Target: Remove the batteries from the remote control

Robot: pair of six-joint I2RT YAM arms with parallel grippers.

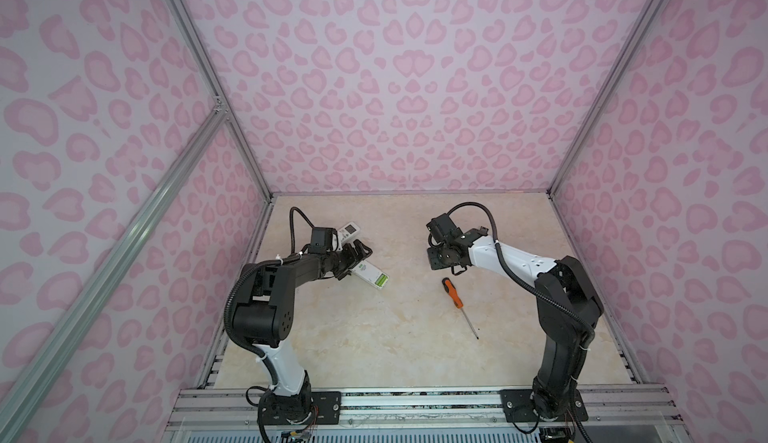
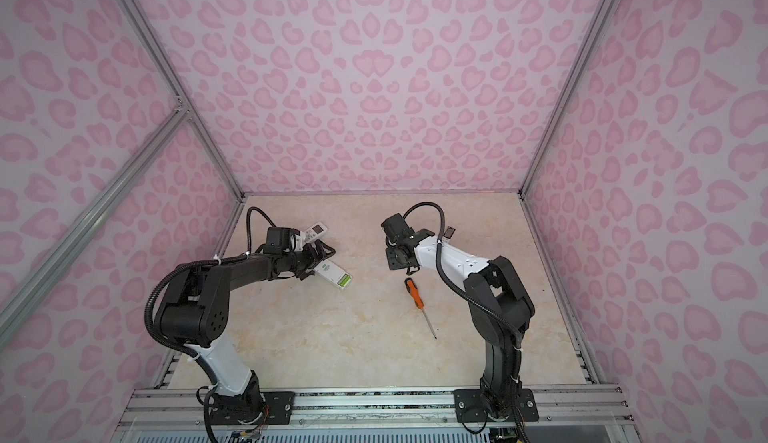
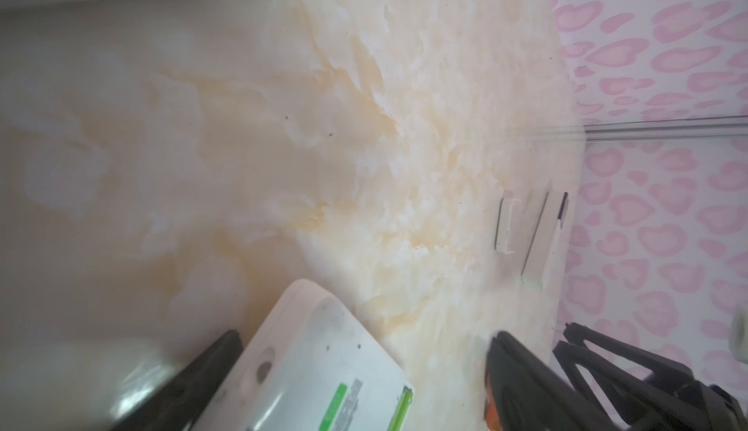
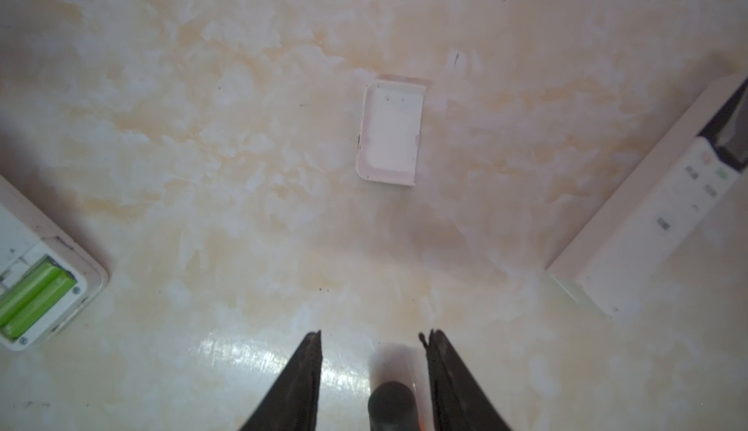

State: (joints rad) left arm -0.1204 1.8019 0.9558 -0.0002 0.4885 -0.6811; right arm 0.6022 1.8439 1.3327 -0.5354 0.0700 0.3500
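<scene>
Finding: the remote control lies slantwise left of the middle of the tabletop, back up. Its compartment is uncovered at the end turned toward the tabletop's middle. Two lime-green batteries sit in it side by side; their long axes appear to run across the remote, parallel to that end edge.

The left gripper straddles the remote's other end, jaws spread wide, pinching nothing. The batteries lie just beyond it, along the remote. The right gripper hangs over the dark butt of the screwdriver, jaws apart with clearance on either side, nothing held, well apart from the batteries.

Judgement: the left arm is the nearer.

The right wrist view shows both cells plainly, and a loose white cover. The left wrist view gives only slivers of green. Neither top view shows the cover
</scene>
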